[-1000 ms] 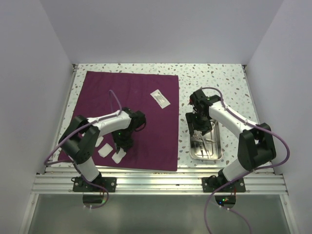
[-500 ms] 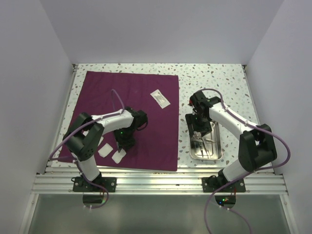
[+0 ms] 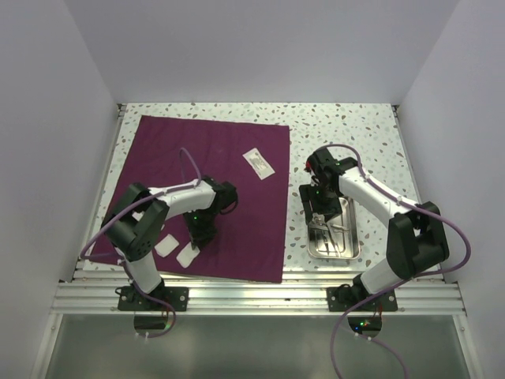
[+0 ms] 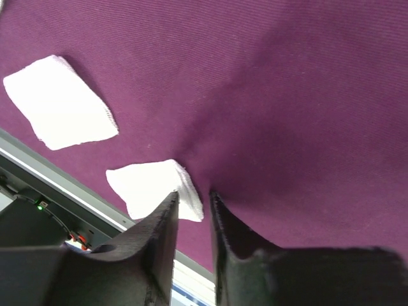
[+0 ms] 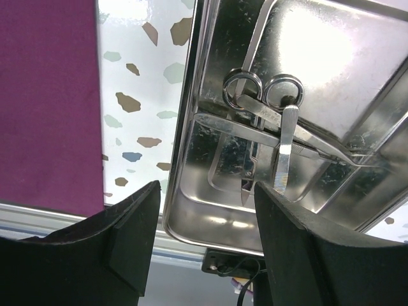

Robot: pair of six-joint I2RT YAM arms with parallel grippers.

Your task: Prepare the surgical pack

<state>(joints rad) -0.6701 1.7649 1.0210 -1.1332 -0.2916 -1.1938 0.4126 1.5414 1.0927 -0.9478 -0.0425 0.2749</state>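
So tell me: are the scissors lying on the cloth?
No, the scissors lie inside the tray, which stands apart from the cloth.

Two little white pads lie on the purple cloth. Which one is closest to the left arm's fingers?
The white pad whose corner reaches between the left fingers. The other pad lies clear of them, off to the side.

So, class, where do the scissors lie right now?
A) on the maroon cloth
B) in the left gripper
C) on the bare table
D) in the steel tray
D: the right wrist view shows the scissors lying inside the steel tray, off to the side of the maroon cloth.
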